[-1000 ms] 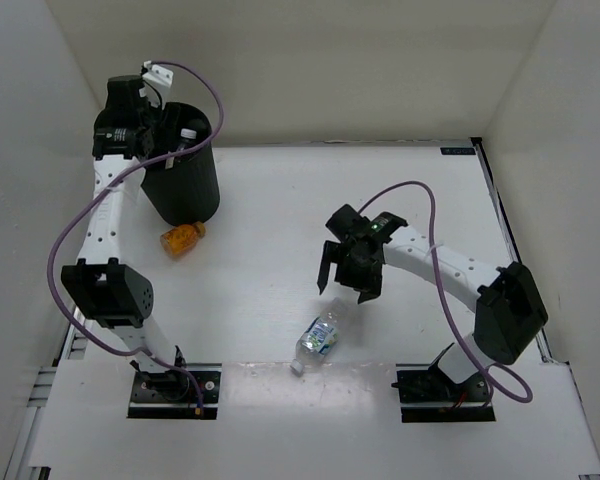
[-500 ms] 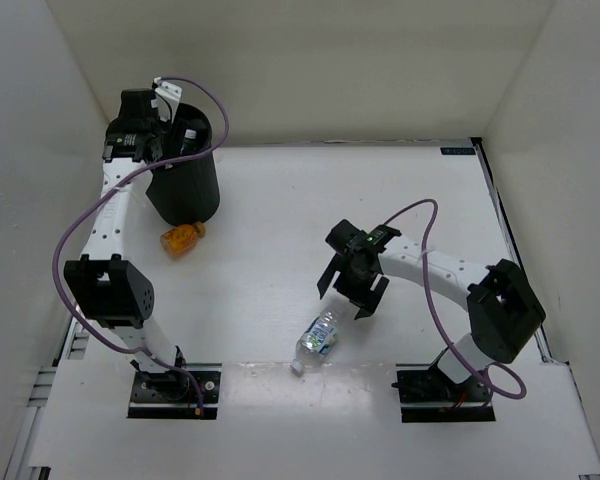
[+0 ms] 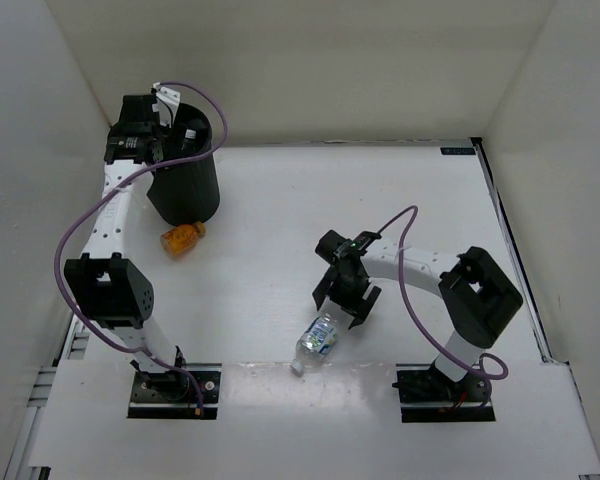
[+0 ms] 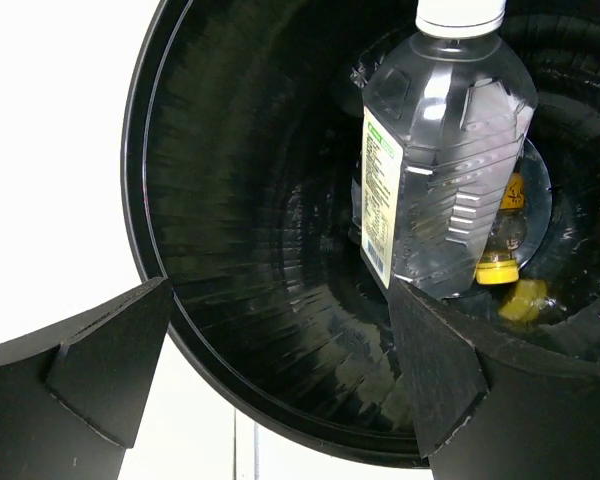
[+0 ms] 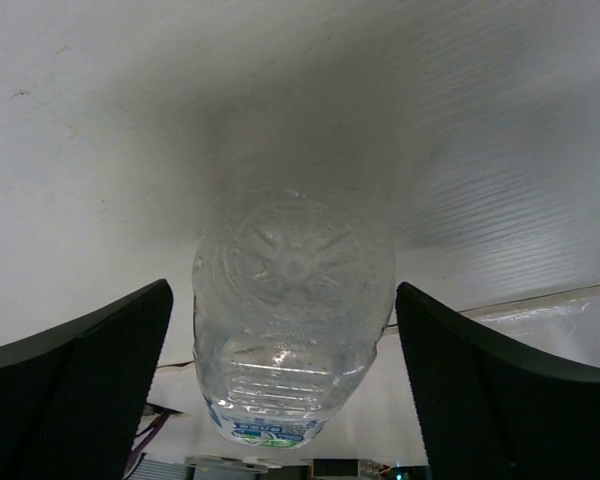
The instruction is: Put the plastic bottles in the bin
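The black bin [image 3: 186, 188] stands at the far left. My left gripper [image 3: 140, 138] hangs open over its rim; in the left wrist view the open left gripper [image 4: 280, 385] looks down into the bin [image 4: 230, 210]. A clear bottle [image 4: 445, 160] with a white cap leans inside, apart from both fingers. A stubby orange bottle [image 3: 182, 238] lies on the table by the bin's foot. A clear bottle [image 3: 318, 340] lies near the front edge. My right gripper [image 3: 341, 300] stands open just behind it. Seen from the right wrist, the bottle's base [image 5: 295, 290] sits between the fingers, with a gap on each side.
At the bottom of the bin lies an orange bottle with a yellow cap [image 4: 502, 245]. White walls enclose the table [image 3: 280, 200] on the left, back and right. The arm bases [image 3: 170, 385] stand at the near edge.
My right gripper has moved nearer and lower, from the table's middle down to the clear bottle's base, its jaws closing in a little. The left gripper shifted slightly over the bin.
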### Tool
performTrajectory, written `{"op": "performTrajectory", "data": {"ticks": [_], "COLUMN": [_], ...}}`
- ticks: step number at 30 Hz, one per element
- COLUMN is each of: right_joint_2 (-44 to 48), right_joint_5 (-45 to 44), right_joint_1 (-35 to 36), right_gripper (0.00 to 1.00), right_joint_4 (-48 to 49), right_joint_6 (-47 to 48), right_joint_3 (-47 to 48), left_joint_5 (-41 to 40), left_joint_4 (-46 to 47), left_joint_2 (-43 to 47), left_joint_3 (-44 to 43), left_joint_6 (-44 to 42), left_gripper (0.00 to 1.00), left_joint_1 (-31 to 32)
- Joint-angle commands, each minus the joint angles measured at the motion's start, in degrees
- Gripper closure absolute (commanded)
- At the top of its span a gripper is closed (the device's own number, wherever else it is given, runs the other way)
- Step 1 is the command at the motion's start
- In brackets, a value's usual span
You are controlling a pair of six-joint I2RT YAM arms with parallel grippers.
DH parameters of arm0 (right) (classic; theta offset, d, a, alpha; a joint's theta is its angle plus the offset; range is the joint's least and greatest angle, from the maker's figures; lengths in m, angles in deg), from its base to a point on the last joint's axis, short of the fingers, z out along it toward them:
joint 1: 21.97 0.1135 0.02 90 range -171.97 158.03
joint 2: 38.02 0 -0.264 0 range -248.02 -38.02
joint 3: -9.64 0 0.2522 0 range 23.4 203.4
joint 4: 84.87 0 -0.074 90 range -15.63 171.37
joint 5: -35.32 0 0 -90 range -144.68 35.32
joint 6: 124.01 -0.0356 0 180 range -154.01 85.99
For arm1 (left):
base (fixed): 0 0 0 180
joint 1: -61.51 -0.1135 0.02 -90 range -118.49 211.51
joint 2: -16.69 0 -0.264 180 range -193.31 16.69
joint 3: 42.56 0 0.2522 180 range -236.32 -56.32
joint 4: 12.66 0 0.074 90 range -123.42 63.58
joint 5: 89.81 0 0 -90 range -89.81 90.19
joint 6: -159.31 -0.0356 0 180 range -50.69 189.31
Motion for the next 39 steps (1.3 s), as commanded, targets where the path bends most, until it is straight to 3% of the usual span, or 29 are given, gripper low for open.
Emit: {"op": "performTrajectory", "data": {"ticks": [1,2,4,5,7,8,10,15,17,21,24,25,27,28,31,33,34,36,39], "right_joint_2": [0.4,1.1,3.7,4.5,5.0,5.0,5.0,8.7,10.0,14.1,14.9,14.4,11.3,9.9,4.0,0.4,-1.6,-3.3,-5.4], "right_joint_5": [-0.6,-1.6,-5.7,-6.6,-6.6,-7.3,-8.0,-13.4,-15.5,-15.1,-5.4,-2.2,4.3,9.6,15.6,19.8,20.5,22.6,23.9], "right_joint_1": [0.6,0.6,1.3,1.8,1.8,1.8,1.8,1.8,1.2,-3.7,-8.6,-9.8,-12.9,-13.7,-16.1,-17.5,-17.5,-18.1,-18.1], "right_gripper": [0.14,0.28,0.44,0.62,0.76,0.9,1.0,1.0,1.0,1.0,1.0,1.0,1.0,1.0,1.0,1.0,1.0,1.0,1.0], "right_joint_4": [0.1,0.1,0.1,0.1,0.7,0.7,0.2,2.9,5.3,20.9,31.9,37.7,41.3,41.9,44.0,45.3,47.1,48.2,48.8], "right_joint_6": [-1.4,-1.4,-2.0,-2.0,-1.3,-1.3,0.3,8.7,16.7,31.8,40.1,40.9,42.6,43.2,44.4,43.5,42.8,40.8,39.6], "right_joint_3": [0.3,0.3,0.9,1.4,2.0,2.0,3.9,11.3,16.0,22.2,24.2,26.4,30.2,32.7,42.4,47.3,48.5,51.2,52.5], "left_joint_5": [-0.5,-0.5,-0.5,-0.5,0.1,0.1,0.1,0.6,0.6,-0.5,13.9,31.2,52.6,69.9,90.5,99.1,106.2,107.6,107.6], "left_joint_4": [-0.1,-0.1,-0.1,-0.1,-0.1,-0.1,-0.1,-0.1,-0.1,-0.6,-6.9,-10.4,-23.6,-27.5,-32.6,-30.4,-18.8,-12.6,-12.6], "left_joint_2": [3.8,3.8,4.3,4.3,4.9,5.4,5.9,7.3,8.9,10.1,11.0,11.0,8.3,7.4,4.8,3.3,3.3,2.5,0.2], "left_joint_3": [0.9,0.9,0.9,0.9,0.9,0.9,0.4,0.4,-1.0,-5.7,-12.3,-15.0,-22.8,-24.1,-21.4,-14.3,-10.1,-6.2,-9.5], "left_joint_6": [0.4,0.4,0.4,0.4,0.4,-0.2,-0.7,-2.0,-3.8,-4.8,-3.3,-2.6,-3.8,-5.1,-4.6,2.2,7.4,17.4,17.5], "left_gripper": [0.0,0.0,0.0,0.0,0.0,0.0,0.0,0.0,0.0,0.0,0.0,0.0,0.0,0.0,0.0,0.0,0.0,0.0,0.0], "left_joint_1": [0.3,0.3,0.3,0.3,0.3,0.3,0.3,0.3,0.3,0.3,-0.4,-1.0,-2.7,-2.7,0.2,1.5,1.5,3.4,5.6]}}
